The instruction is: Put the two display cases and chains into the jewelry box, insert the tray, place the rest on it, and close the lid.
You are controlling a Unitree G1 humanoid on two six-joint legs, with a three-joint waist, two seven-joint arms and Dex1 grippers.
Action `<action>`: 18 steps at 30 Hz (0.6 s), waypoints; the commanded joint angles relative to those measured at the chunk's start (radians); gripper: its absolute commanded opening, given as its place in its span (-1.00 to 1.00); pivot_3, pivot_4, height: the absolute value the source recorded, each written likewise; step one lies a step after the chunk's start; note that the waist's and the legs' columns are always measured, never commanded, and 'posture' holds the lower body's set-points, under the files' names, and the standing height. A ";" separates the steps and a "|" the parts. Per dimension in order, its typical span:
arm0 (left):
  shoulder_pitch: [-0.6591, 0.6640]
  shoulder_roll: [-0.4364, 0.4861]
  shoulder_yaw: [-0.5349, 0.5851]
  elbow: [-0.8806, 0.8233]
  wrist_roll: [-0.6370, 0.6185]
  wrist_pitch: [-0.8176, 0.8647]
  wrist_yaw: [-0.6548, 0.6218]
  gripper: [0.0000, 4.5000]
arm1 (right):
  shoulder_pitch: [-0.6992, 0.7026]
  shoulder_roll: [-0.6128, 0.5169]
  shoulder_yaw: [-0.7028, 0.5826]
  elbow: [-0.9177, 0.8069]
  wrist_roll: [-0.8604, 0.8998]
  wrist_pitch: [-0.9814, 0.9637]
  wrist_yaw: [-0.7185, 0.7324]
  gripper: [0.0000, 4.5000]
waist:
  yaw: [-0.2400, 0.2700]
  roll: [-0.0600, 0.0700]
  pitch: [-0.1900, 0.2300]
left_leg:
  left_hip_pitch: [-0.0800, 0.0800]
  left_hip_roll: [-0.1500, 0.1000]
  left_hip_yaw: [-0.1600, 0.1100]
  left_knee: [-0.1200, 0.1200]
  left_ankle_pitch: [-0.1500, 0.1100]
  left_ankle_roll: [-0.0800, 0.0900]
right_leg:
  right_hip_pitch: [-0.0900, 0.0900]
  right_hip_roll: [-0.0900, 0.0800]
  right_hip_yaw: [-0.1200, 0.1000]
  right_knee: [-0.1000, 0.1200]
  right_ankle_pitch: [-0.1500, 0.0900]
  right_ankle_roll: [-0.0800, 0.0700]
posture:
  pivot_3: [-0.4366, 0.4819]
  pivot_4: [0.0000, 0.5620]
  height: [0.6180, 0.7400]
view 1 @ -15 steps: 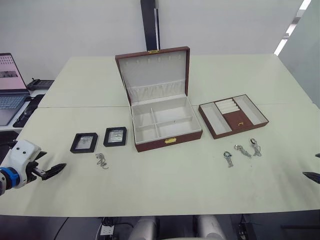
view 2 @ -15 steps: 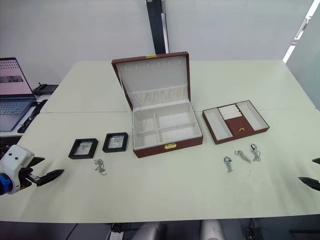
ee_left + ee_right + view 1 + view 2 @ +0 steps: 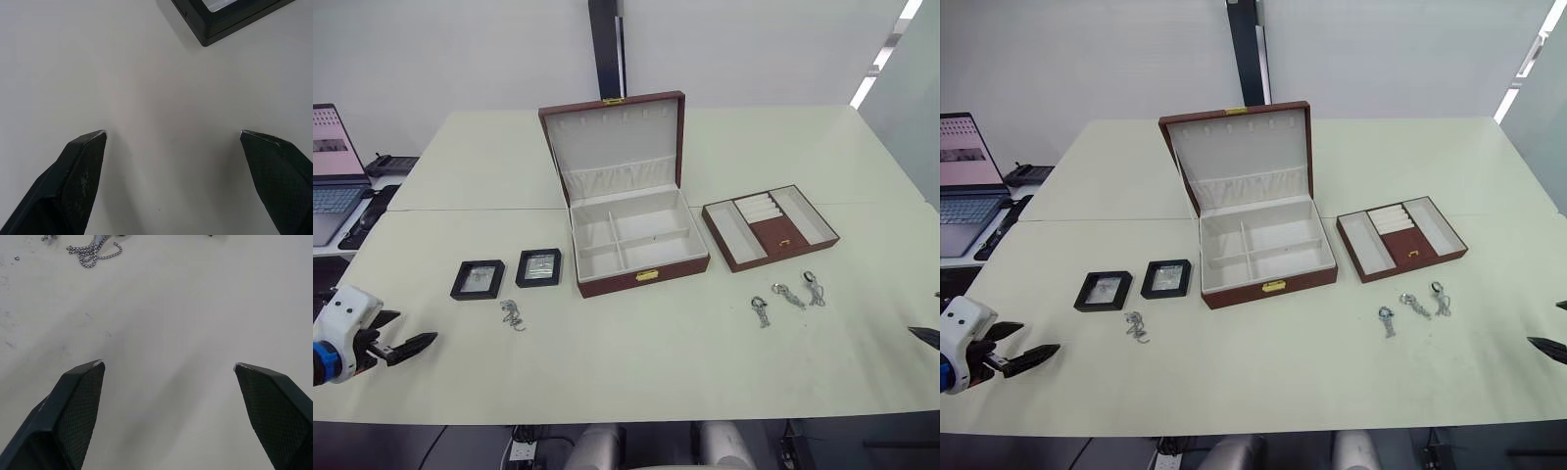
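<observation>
Two flat black-framed display cases (image 3: 478, 279) (image 3: 539, 267) with clear windows lie side by side left of the jewelry box (image 3: 636, 242), a small chain (image 3: 513, 314) heaped just in front of them. Its wood-look lid (image 3: 615, 139) stands upright, cream lining showing. To its right sits the shallow tray (image 3: 770, 226), with three tiny silvery pieces (image 3: 787, 295) nearer me, too small to make out. My left gripper (image 3: 173, 139) and right gripper (image 3: 168, 367) are spread wide over bare tabletop, grasping nothing.

On the desk (image 3: 636, 362) the box (image 3: 636, 245) stands in the middle; two cases (image 3: 478, 279) (image 3: 539, 267) and a chain (image 3: 512, 314) lie left, the tray (image 3: 770, 226) and small pieces (image 3: 787, 294) right.
</observation>
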 commanded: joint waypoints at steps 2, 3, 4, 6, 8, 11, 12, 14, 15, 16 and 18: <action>0.006 0.031 0.029 0.028 0.000 -0.012 0.008 1.00 | -0.013 -0.010 -0.014 -0.001 0.004 -0.007 -0.006 0.99 | 0.000 0.000 0.000 | 0.000 0.000 0.000 0.000 0.000 0.000 | 0.000 0.000 0.000 0.000 0.000 0.000 | -0.05 -0.47 1.00; 0.004 0.032 0.031 0.034 -0.012 -0.005 -0.009 1.00 | -0.015 -0.009 -0.014 0.000 0.012 0.007 -0.003 0.99 | 0.000 0.000 0.000 | 0.000 0.000 0.000 0.000 0.000 0.000 | 0.000 0.000 0.000 0.000 0.000 0.000 | -0.05 -0.47 1.00; 0.002 0.034 0.032 0.040 -0.021 0.000 -0.022 1.00 | -0.018 -0.008 -0.014 -0.001 0.018 0.019 -0.001 0.99 | 0.000 0.000 0.000 | 0.000 0.000 0.000 0.000 0.000 0.000 | 0.000 0.000 0.000 0.000 0.000 0.000 | -0.05 -0.47 1.00; -0.002 0.038 0.032 0.050 -0.027 0.001 -0.031 1.00 | -0.021 -0.011 -0.015 -0.006 0.034 0.046 0.015 0.99 | 0.000 0.000 0.000 | 0.000 0.000 0.000 0.000 0.000 0.000 | 0.000 0.000 0.000 0.000 0.000 0.000 | -0.05 -0.47 1.00; -0.005 0.036 0.034 0.061 -0.023 -0.012 -0.020 1.00 | -0.026 -0.009 -0.011 -0.005 0.030 0.040 0.012 0.99 | 0.000 0.000 0.000 | 0.000 0.000 0.000 0.000 0.000 0.000 | 0.000 0.000 0.000 0.000 0.000 0.000 | -0.05 -0.47 1.00; -0.022 0.026 0.040 0.071 -0.027 -0.021 0.003 1.00 | -0.044 -0.001 -0.001 0.012 0.005 0.002 -0.017 0.99 | 0.000 0.000 0.000 | 0.000 0.000 0.000 0.000 0.000 0.000 | 0.000 0.000 0.000 0.000 0.000 0.000 | -0.05 -0.47 1.00; -0.029 0.022 0.044 0.066 -0.033 -0.019 0.010 1.00 | -0.045 -0.001 0.001 0.019 -0.006 -0.016 -0.027 0.99 | 0.000 0.000 0.000 | 0.000 0.000 0.000 0.000 0.000 0.000 | 0.000 0.000 0.000 0.000 0.000 0.000 | -0.05 -0.47 1.00; -0.033 0.017 0.054 0.051 -0.047 -0.010 0.017 1.00 | -0.036 -0.002 -0.001 0.019 -0.015 -0.039 -0.035 0.99 | 0.000 0.000 0.000 | 0.000 0.000 0.000 0.000 0.000 0.000 | 0.000 0.000 0.000 0.000 0.000 0.000 | -0.05 -0.47 1.00; -0.022 0.016 0.062 0.031 -0.054 0.000 0.020 1.00 | -0.024 0.000 -0.009 0.010 -0.011 -0.040 -0.034 0.99 | 0.000 0.000 0.000 | 0.000 0.000 0.000 0.000 0.000 0.000 | 0.000 0.000 0.000 0.000 0.000 0.000 | -0.05 -0.47 1.00; -0.006 0.014 0.070 0.005 -0.063 0.016 0.017 1.00 | -0.008 0.003 -0.016 -0.001 -0.008 -0.040 -0.031 0.99 | 0.000 0.000 0.000 | 0.000 0.000 0.000 0.000 0.000 0.000 | 0.000 0.000 0.000 0.000 0.000 0.000 | -0.05 -0.47 1.00; 0.026 0.009 0.080 -0.040 -0.083 0.055 0.005 1.00 | 0.013 0.011 -0.018 -0.005 -0.011 -0.049 -0.034 0.99 | 0.000 0.000 0.000 | 0.000 0.000 0.000 0.000 0.000 0.000 | 0.000 0.000 0.000 0.000 0.000 0.000 | -0.05 -0.47 1.00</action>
